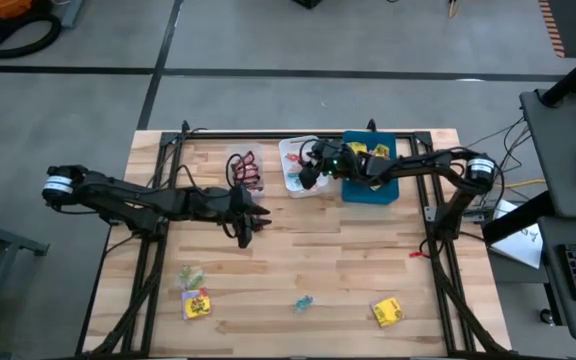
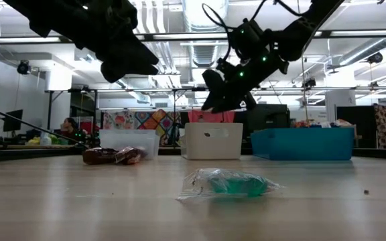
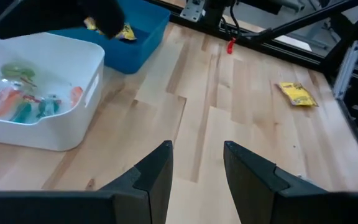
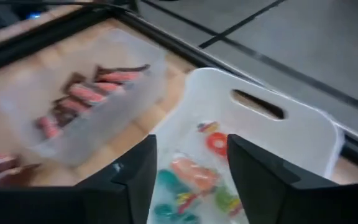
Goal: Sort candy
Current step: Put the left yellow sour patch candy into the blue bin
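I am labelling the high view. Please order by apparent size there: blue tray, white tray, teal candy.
1. Blue tray, partly under the right arm.
2. White tray, also partly covered.
3. Teal candy, by far the smallest.

The table [image 1: 318, 270] is pale wood planks framed in black. A white tray [image 4: 272, 134] holds red, orange, teal and green translucent candies [image 4: 194, 177]; a clear tray [image 4: 82, 102] holds red-brown bars [image 4: 86, 93]; a blue tray [image 1: 378, 185] holds yellow packets [image 1: 368, 150]. 2 yellow packets with red marks [image 1: 387, 312] and 1 teal candy [image 2: 236, 184] lie loose.
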Action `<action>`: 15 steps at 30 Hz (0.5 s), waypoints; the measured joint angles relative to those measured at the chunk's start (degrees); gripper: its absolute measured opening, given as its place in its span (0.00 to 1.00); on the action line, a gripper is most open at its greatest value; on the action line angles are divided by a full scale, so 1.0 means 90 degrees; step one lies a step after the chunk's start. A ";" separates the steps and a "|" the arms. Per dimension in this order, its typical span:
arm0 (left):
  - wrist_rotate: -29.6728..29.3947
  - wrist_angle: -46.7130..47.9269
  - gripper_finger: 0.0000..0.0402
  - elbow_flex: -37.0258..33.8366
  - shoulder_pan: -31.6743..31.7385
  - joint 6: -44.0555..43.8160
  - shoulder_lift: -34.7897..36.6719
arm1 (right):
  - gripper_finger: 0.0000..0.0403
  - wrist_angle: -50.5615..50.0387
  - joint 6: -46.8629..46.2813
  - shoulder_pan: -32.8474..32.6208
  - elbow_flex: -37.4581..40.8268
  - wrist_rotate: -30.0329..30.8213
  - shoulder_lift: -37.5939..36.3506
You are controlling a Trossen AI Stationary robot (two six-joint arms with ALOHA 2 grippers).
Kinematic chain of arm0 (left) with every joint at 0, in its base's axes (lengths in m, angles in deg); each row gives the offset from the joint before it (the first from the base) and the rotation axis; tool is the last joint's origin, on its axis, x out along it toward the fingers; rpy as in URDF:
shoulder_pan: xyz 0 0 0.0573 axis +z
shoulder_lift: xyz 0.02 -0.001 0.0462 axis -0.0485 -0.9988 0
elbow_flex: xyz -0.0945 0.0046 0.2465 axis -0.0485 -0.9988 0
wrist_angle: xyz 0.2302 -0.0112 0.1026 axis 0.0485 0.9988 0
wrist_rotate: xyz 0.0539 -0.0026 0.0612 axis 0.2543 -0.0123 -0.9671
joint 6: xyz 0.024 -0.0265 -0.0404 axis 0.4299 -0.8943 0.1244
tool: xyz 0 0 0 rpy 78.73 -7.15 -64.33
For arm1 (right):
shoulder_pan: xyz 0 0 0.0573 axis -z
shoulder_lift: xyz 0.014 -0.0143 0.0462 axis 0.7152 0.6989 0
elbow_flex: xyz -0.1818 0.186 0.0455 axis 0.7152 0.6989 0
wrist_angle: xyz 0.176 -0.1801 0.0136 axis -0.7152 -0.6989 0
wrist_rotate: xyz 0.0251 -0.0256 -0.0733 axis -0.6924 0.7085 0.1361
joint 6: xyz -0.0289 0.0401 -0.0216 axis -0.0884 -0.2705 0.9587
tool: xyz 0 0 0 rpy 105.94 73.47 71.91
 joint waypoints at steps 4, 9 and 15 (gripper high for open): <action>0.0011 -0.0034 0.32 0.0000 -0.0113 -0.0274 -0.0115 | 0.49 -0.0418 -0.0135 -0.0220 0.0000 -0.0385 -0.0326; -0.0009 -0.0119 0.32 0.0000 -0.0479 -0.0701 -0.0482 | 0.46 -0.1176 -0.0110 -0.0869 0.0000 -0.0448 -0.0881; -0.0090 -0.0190 0.32 0.0239 -0.1073 -0.1097 -0.0997 | 0.44 -0.2627 -0.0698 -0.1912 0.0000 -0.0468 -0.1578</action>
